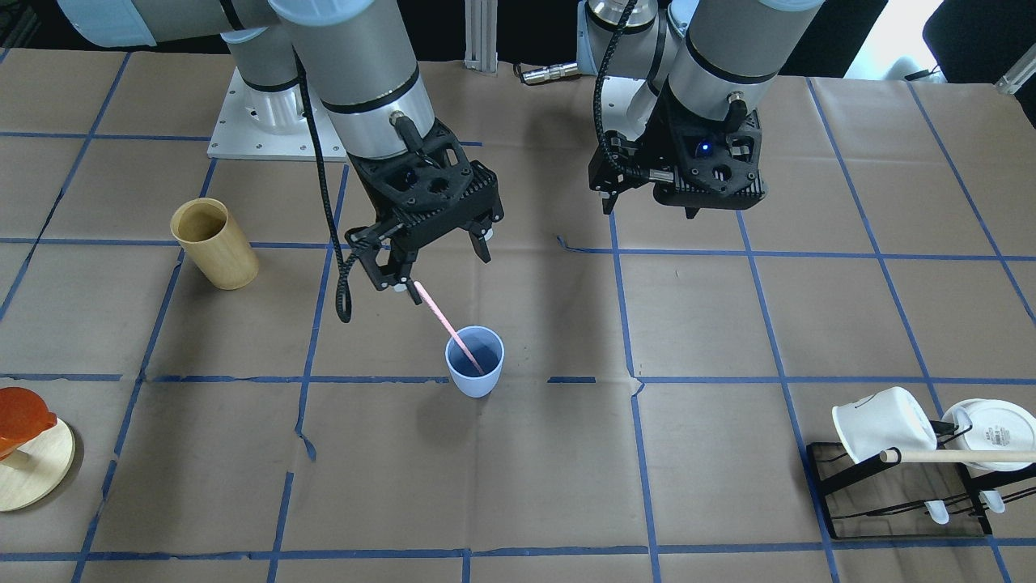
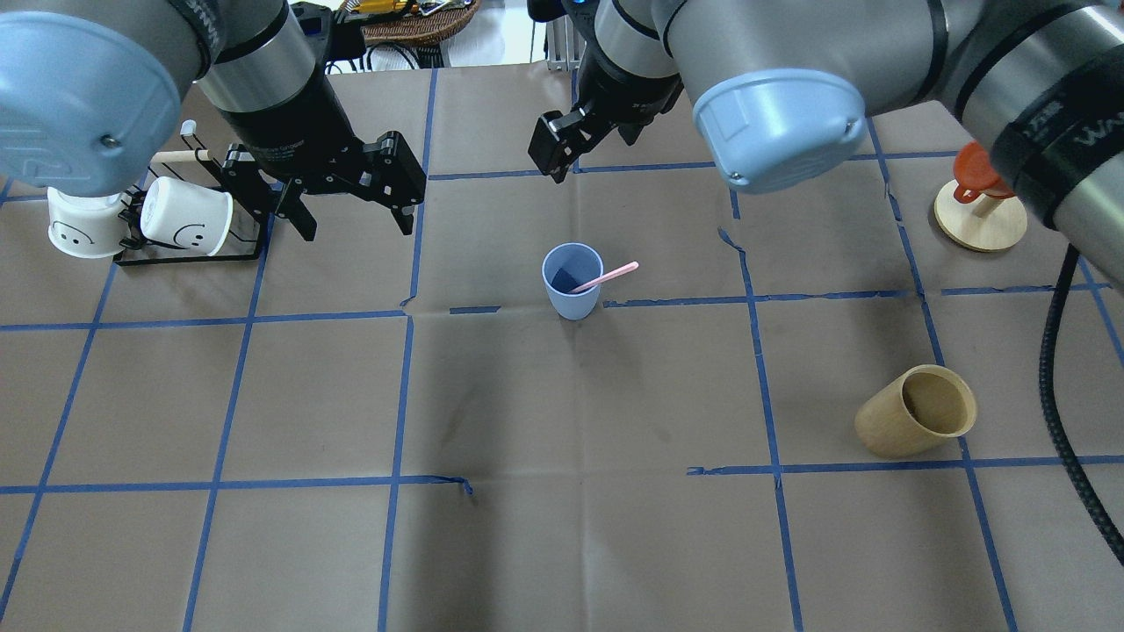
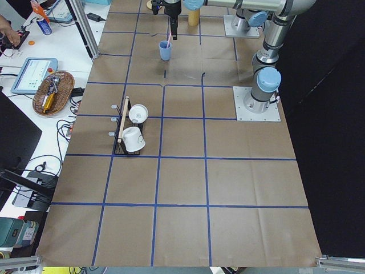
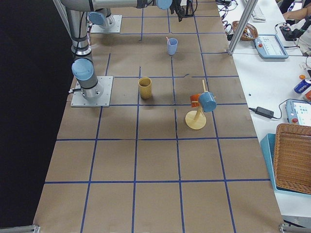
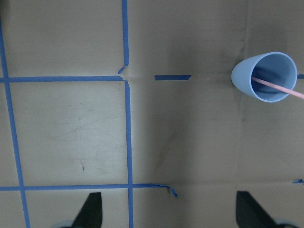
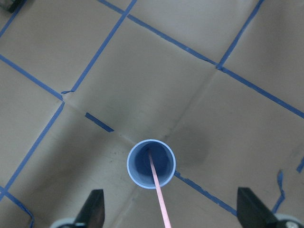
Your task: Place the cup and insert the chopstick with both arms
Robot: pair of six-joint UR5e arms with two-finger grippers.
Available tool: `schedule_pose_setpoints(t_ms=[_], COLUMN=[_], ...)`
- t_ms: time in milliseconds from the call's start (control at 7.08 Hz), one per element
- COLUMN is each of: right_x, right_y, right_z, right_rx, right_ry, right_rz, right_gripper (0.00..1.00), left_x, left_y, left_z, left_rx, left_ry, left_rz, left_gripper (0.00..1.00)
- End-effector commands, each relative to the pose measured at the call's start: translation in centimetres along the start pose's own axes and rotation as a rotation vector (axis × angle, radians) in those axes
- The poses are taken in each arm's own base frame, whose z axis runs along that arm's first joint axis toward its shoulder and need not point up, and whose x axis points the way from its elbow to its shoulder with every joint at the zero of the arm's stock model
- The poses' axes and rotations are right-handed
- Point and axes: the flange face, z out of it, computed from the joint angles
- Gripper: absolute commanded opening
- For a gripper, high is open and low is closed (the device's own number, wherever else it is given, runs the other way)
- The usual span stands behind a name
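The pale-blue cup [image 1: 475, 361] stands upright near the table's middle; it also shows in the overhead view [image 2: 572, 283]. One pale-pink chopstick [image 1: 447, 325] leans inside it, its top end sticking out over the rim. My right gripper [image 1: 440, 265] hovers high above the cup, open, with its fingers well apart. In the right wrist view the chopstick [image 6: 158, 194] rises between the two fingers and touches neither. My left gripper [image 1: 649, 210] is open and empty, off to the side. In the left wrist view the cup [image 5: 267, 77] sits at the upper right.
A tan wooden cup [image 1: 214, 243] stands on the robot's right side. A black rack with white mugs [image 1: 890, 441] and a beige dowel [image 1: 955, 456] sits at the left end. A round wooden stand with an orange piece [image 1: 24, 453] is at the right end.
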Motion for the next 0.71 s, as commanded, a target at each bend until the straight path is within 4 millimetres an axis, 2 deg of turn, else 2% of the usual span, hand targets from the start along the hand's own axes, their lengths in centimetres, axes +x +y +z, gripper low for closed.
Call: schedule_pose_setpoints(t_ms=[0,141,283,565], right_x=[4.6,6.8,8.4,9.8], right_y=[2.8,5.2,7.8,11.6], right_z=[-3.9,-5.9,-7.0,-5.5], right_rx=[-0.082,-0.131,-0.175,-0.245], right_ry=[0.074,0.072,0.073,0.112], right_rz=[0.127,0.238,0.312,0.452], right_gripper=[1.0,1.0,1.0,1.0], left_x=[-0.1,-0.2,-0.2,-0.2], left_y=[0.1,0.1,0.1,0.0], left_z=[-0.1,-0.1,0.0,0.0], left_rx=[-0.001,-0.001,-0.003,0.0], left_ry=[-0.013,-0.011,-0.011,-0.011], left_rz=[-0.008,-0.01,-0.008,-0.007], left_gripper=[1.0,1.0,1.0,1.0])
